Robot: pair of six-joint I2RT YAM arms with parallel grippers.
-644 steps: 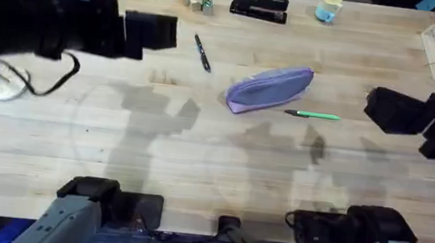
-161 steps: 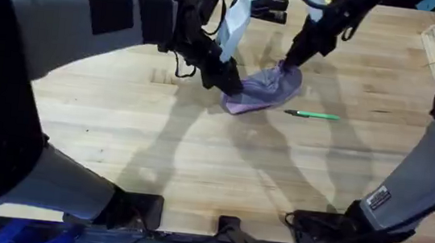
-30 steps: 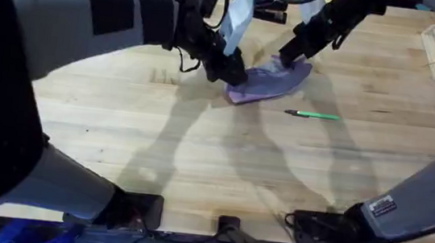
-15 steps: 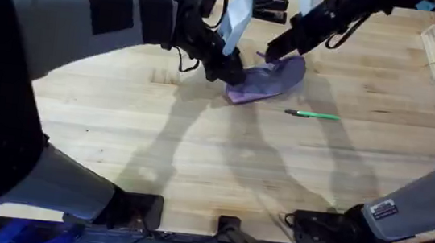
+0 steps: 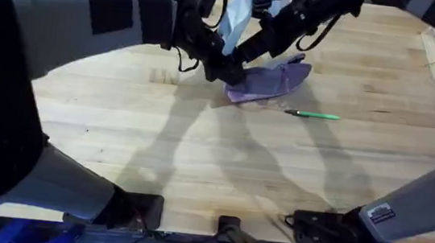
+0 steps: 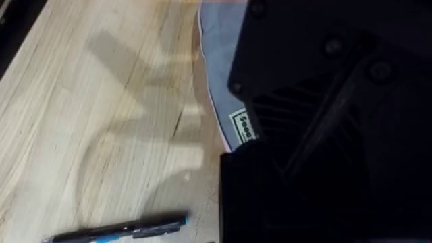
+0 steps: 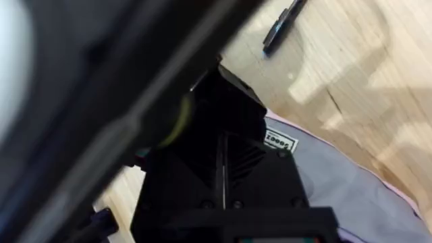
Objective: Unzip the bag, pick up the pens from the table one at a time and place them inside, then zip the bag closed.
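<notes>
1. The lavender pencil pouch (image 5: 274,80) lies on the butcher-block counter (image 5: 197,160), toward the far middle, with both arms crowded over its left end.
2. The left pincer (image 5: 229,71) sits right at the pouch's left end, in contact with the fabric. From the left wrist camera its black body covers the pouch (image 6: 216,67), but its fingers are shut, gripping the fabric.
3. The right pincer (image 5: 245,52) reaches across from the right and hangs over the pouch's top edge near that same left end, just beside the left pincer. Its fingers are shut too.
4. The right wrist camera looks down at the left arm's black pincer housing (image 7: 229,169) pressed on the purple fabric (image 7: 351,196). A small white label (image 7: 281,142) with dark lettering is sewn on the pouch right next to it.
5. That same label (image 6: 244,126) shows in the left wrist view, on the pouch's edge.
6. The green pen (image 5: 313,114) lies flat on the counter just in front of the pouch's right half, close but not touching.
7. The dark pen (image 6: 118,229) lies on bare wood near the left pincer; it turns up again in the right wrist view (image 7: 283,25), beyond the pouch.
</notes>
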